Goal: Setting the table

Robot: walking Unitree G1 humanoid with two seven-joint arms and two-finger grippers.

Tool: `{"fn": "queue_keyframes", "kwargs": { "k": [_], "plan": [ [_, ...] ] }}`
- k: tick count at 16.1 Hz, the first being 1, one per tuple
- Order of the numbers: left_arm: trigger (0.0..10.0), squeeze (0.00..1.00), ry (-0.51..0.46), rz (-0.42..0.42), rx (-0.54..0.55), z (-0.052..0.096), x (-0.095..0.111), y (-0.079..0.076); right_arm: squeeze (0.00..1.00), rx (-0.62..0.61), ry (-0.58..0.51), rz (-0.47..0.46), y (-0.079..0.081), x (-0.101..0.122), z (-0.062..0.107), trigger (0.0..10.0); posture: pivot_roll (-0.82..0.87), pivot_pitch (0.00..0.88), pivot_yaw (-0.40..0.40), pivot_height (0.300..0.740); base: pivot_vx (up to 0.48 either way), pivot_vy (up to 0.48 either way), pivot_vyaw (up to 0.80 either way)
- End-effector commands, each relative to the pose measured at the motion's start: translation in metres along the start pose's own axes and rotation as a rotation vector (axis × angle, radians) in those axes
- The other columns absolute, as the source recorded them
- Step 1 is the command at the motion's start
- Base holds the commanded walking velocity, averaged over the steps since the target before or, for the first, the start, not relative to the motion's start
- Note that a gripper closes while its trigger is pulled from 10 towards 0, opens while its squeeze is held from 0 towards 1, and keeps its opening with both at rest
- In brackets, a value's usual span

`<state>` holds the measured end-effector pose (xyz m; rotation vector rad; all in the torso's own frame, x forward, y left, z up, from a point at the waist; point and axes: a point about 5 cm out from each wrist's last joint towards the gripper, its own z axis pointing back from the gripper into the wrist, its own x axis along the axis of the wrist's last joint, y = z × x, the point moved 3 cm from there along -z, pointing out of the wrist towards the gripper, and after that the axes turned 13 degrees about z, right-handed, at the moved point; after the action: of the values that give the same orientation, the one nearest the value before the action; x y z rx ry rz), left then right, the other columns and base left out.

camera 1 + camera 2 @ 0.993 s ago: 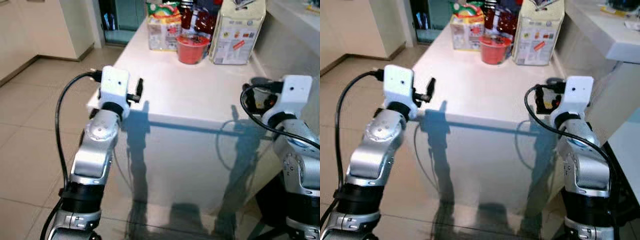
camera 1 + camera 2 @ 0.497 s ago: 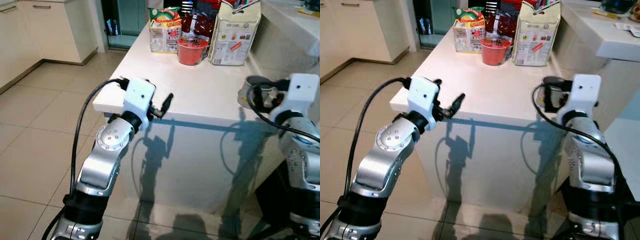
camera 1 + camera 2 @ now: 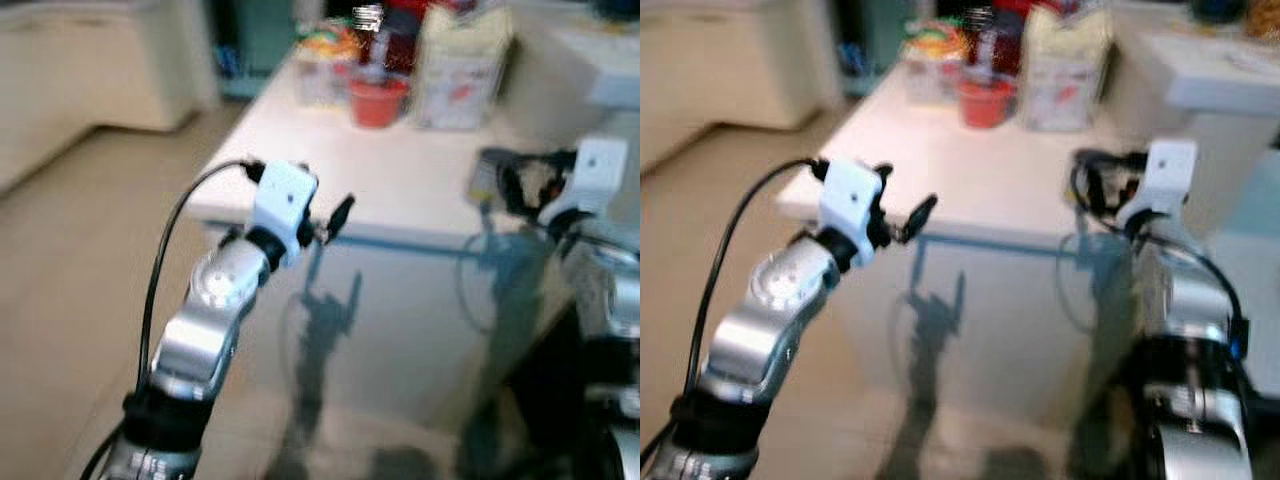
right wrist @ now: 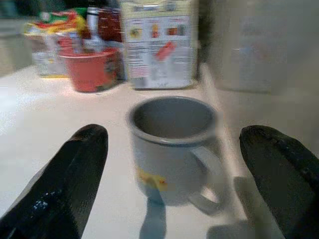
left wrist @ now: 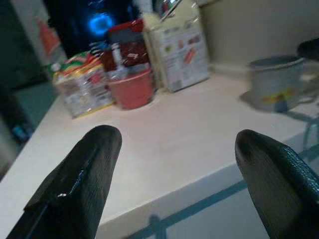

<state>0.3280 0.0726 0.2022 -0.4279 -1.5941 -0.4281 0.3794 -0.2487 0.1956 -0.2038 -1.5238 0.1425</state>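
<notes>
In the blurred left eye view, your left gripper (image 3: 335,218) hangs at the near edge of the white table (image 3: 400,170), while the right gripper (image 3: 510,185) sits at the table's right side beside a grey mug (image 3: 487,178). A red bowl (image 3: 378,100), a white carton (image 3: 460,65) and a snack bag (image 3: 325,65) stand at the far end.

The right eye view gives you the same layout.

Through the left wrist camera, your fingers (image 5: 84,174) are spread wide and empty above the table edge, with the mug well ahead on one side.

Through the right wrist camera, your fingers (image 4: 70,174) are spread apart, with the mug (image 4: 172,147) standing upright just ahead between them, untouched, handle toward the right finger.
</notes>
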Motion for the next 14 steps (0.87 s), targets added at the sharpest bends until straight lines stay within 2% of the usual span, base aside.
{"fn": "queue_keyframes", "kwargs": {
  "k": [1,5,13,14],
  "plan": [
    [10.0,0.00,-0.004,-0.005,0.029,-0.001,0.002,0.005,0.00,0.000,-0.006,0.005,-0.001,0.000,-0.002,10.0,-0.01,0.000,-0.014,0.740,0.000,0.000,0.00],
    [10.0,0.00,-0.056,0.021,0.120,-0.004,0.010,0.020,0.00,0.036,-0.043,-0.006,0.012,0.004,-0.002,10.0,-0.01,0.000,-0.011,0.740,0.000,0.000,0.00],
    [10.0,0.00,-0.062,0.021,0.129,-0.003,0.012,0.021,0.00,0.064,-0.088,-0.062,0.032,0.013,0.013,10.0,0.00,0.000,-0.016,0.740,0.307,0.000,0.00],
    [10.0,0.00,-0.062,0.021,0.130,-0.003,0.012,0.021,0.00,0.066,-0.090,-0.061,0.033,0.014,0.014,10.0,0.00,0.000,-0.016,0.740,0.330,0.000,-0.73]
  ]
}}
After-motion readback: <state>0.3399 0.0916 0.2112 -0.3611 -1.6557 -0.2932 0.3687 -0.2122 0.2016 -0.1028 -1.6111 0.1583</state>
